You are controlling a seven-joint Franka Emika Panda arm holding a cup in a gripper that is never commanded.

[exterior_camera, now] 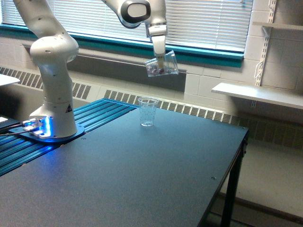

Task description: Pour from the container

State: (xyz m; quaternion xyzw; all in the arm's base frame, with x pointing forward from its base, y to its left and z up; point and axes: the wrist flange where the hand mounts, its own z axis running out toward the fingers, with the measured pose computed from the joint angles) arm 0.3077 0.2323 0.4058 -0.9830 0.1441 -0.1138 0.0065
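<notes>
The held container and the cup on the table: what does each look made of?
The container at the gripper looks like clear, glossy plastic: small pinkish and dark pieces show through its walls. The cup also looks like thin clear plastic, since the dark table and radiator show through it. Glass cannot be ruled out for either.

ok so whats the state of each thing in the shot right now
clear squarish plastic tub: held in the air, tilted, small pinkish and dark pieces inside, above the cup
tool: shut on the tub
small round clear plastic cup: upright on the table, looks empty
dark table: bears the cup
window blinds: lowered
</notes>
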